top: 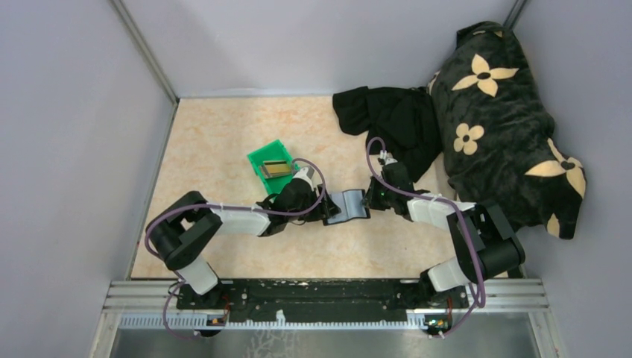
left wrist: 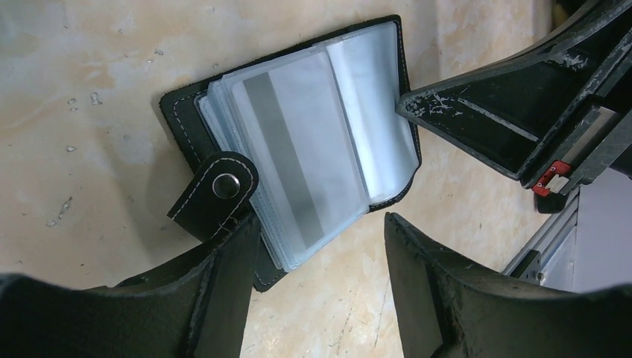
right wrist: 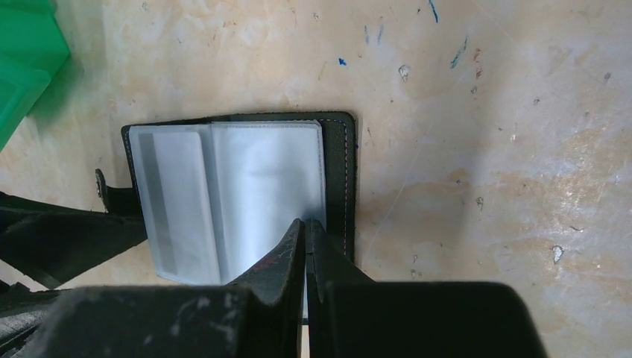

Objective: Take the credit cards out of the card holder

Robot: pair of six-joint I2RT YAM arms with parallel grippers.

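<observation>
On the beige table (top: 223,134), a flowered black cushion (top: 499,127) and a black cloth (top: 395,115) are seen toward 2 o'clock. A green bin (top: 270,156) containing the gold-brown card (top: 277,168) is set at 10 o'clock of the card holder (top: 347,205), which is laid open near the centre. The open left gripper (left wrist: 320,224) is held astride its 9 o'clock edge, where a pale striped card (left wrist: 298,156) is sleeved, and the closed right gripper (right wrist: 305,221) is set tip-down on the 3 o'clock sleeves.

top: high, far, looking down | 2 wrist views: close, facing down | all 3 share: card holder (left wrist: 298,149)
</observation>
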